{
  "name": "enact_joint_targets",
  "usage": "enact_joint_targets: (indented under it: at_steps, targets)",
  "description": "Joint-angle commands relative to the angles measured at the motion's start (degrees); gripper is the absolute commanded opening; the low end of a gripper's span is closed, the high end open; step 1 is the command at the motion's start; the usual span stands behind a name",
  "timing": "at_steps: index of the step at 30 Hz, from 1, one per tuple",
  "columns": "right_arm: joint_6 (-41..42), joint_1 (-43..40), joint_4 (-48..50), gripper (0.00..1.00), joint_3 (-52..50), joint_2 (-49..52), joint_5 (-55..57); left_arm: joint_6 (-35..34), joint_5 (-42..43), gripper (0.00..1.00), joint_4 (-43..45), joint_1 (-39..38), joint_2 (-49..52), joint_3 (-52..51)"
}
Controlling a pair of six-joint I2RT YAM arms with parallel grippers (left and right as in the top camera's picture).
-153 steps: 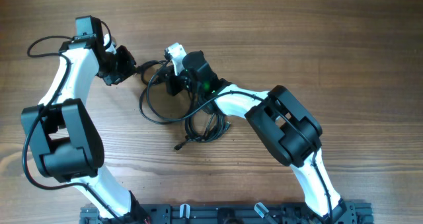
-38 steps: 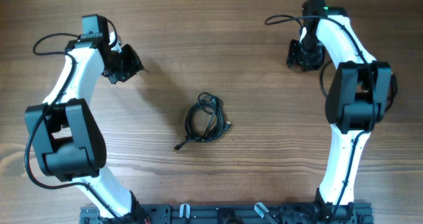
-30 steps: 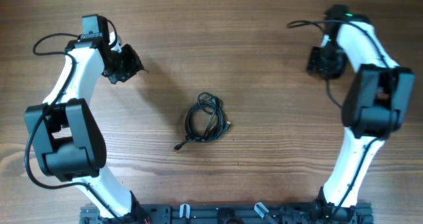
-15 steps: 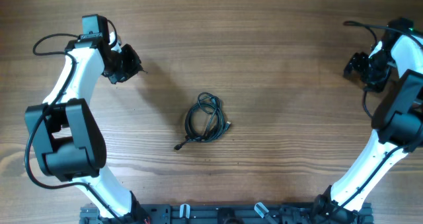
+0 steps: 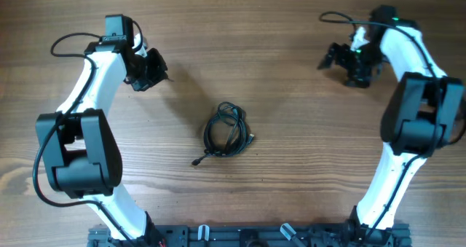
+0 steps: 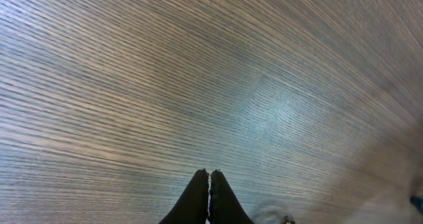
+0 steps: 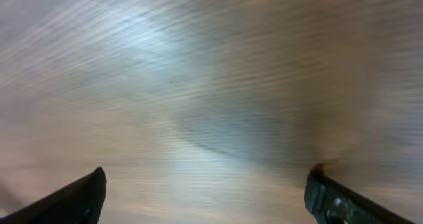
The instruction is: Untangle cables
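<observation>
One small black coiled bundle lies in the middle of the wooden table, with a plug end trailing to the lower left (image 5: 196,162); another cable lies at the far right edge. Neither gripper touches them. My left gripper (image 5: 162,75) hovers at the upper left, well away from the bundle; in the left wrist view its fingers (image 6: 198,196) are pressed together over bare wood with nothing between them. My right gripper (image 5: 335,57) is at the upper right, far from the bundle. The right wrist view shows its fingers (image 7: 79,199) spread wide and empty, and the picture is blurred.
The wooden table (image 5: 291,152) surrounds the bundle. Thick black wires run along both white arms. The arm bases sit on a black rail (image 5: 240,236) at the near edge.
My left gripper has closed fully and shifted slightly right. My right arm swung out to the far right edge, then back left, while its jaws opened wide. The cable bundle has not moved.
</observation>
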Motion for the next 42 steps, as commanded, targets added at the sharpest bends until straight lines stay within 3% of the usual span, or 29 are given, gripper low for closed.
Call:
enact_joint_targets:
  at_steps: [1,9,13,31,42]
  targets:
    - [12.83,3.74,8.35,1.0,-3.69,6.69,-2.34,0.31,0.02,0.09,0.2,0.15,-1.07,-0.42]
    - [15.39,5.55,39.26,1.0,-3.69,6.71,-2.14,0.31,-1.9,0.12,-0.92,0.15,-1.07,-0.46]
    - [15.41,5.57,47.71,1.0,-3.69,6.69,-2.16,0.28,-1.92,0.14,-0.81,0.15,-1.07,-0.46]
    - [15.39,5.57,48.72,1.0,-3.69,6.69,-2.16,0.28,-1.9,0.17,-0.72,0.15,-1.07,-0.48]
    - [15.41,5.57,48.74,1.0,-3.69,6.69,-2.16,0.28,-1.9,0.39,-0.72,0.15,-1.07,-0.46]
